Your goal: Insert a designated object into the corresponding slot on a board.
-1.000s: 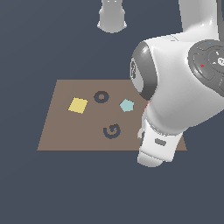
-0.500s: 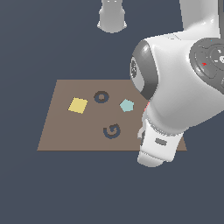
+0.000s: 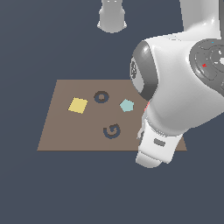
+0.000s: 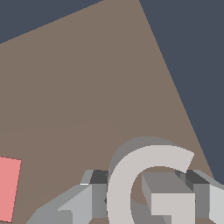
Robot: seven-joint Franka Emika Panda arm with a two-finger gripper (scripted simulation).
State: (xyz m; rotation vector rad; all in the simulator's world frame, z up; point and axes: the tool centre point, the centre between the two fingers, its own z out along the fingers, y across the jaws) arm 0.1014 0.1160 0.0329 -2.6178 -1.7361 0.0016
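In the wrist view a pale grey G-shaped block sits between my gripper's two fingers, which press against its sides; the left finger and the right finger both show. The block is over the brown board, near the board's edge. In the exterior view the board carries the dark navy G-shaped slot near its front middle. My arm's bulk hides the gripper's fingers and the block there, over the board's right end in the exterior view.
On the board lie a yellow square, a dark ring mark and a pale cyan pentagon. A pink square shows beside the gripper in the wrist view. The robot base stands behind the board.
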